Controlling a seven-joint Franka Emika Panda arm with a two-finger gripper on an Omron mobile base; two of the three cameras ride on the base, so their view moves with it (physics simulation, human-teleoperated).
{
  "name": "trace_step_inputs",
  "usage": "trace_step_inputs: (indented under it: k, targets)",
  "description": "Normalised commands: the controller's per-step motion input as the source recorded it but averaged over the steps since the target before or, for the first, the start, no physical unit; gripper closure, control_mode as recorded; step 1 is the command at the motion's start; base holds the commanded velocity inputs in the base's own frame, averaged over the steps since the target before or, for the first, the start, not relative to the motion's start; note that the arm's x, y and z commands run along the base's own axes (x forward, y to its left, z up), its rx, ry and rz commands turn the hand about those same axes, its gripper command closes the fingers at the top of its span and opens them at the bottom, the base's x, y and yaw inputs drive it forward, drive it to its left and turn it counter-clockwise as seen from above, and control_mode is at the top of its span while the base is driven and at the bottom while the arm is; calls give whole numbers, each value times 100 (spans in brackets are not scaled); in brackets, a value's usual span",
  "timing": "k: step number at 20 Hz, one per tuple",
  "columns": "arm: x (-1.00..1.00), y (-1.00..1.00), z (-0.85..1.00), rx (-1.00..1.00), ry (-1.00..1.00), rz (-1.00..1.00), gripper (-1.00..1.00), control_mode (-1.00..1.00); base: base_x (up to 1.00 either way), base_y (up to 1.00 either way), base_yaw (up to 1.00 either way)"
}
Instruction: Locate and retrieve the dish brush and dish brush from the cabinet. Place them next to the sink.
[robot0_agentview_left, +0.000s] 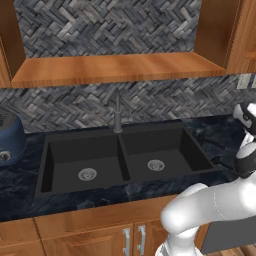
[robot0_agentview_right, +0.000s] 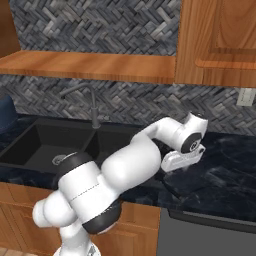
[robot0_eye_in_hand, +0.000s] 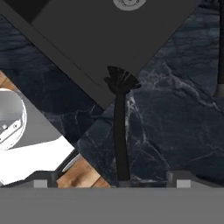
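While jaws stand apart, gripper straddles dish brush: handle runs straight away from it, bristle head apparently touching sink corner, on counter.

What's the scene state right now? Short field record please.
brush: long-handled brush lying flat on the counter, bristle head at the sink corner
sink: black double basin, nothing visible in it
shelf: cabinet shelf holds no brush
gripper: open, above the brush handle, not gripping
faucet: behind the divider
second brush: a dark handle at the hand view's right edge may be it; cannot confirm
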Motion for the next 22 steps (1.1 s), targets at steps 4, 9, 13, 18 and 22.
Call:
trace_step_inputs:
  k: [4,9,13,18,22]
  targets:
    - [-55,0,14,9,3,-27,-100,-100,0,0,0]
    - [-31,1,12,5,-1,-40,-100,-100,0,0,0]
    - [-42,31,20,0,-10,-29,-100,-100,0,0,0]
    - [-37,48,0,-5,-3,-21,-100,-100,0,0,0]
    - [-23,66,0,-12,0,-15,-100,-100,0,0,0]
